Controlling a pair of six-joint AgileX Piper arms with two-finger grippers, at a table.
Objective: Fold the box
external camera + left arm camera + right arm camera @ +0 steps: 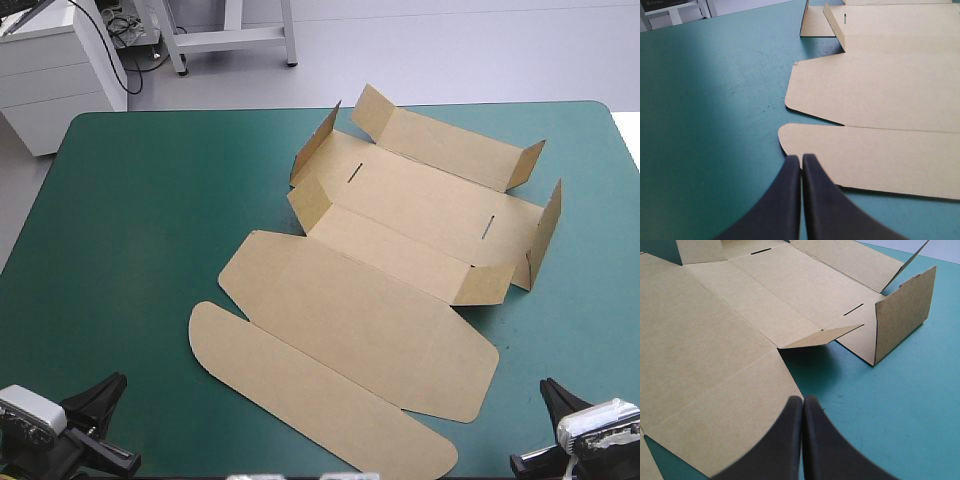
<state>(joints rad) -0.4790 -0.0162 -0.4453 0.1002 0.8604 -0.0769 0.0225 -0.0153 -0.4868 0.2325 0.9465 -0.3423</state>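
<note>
On the teal-green cover [130, 220]: box [370, 300] mostly flat, end flaps half-raised | left gripper [801, 158] pressed together, empty, just short of the box's rounded flap | right gripper [803, 399] likewise, over its lid edge | step: barely begun; next likely raising a wall | bare cover all round the box.

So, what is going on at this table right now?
Two robot arms are set to fold a box, but neither is holding it at this moment. The box lies on the table. Its lid and rounded flap are flat on the near side, and some walls on the far side are raised. The left jaws and the right jaws are both shut and empty. They are at the table's near edge, apart from the box.
</note>
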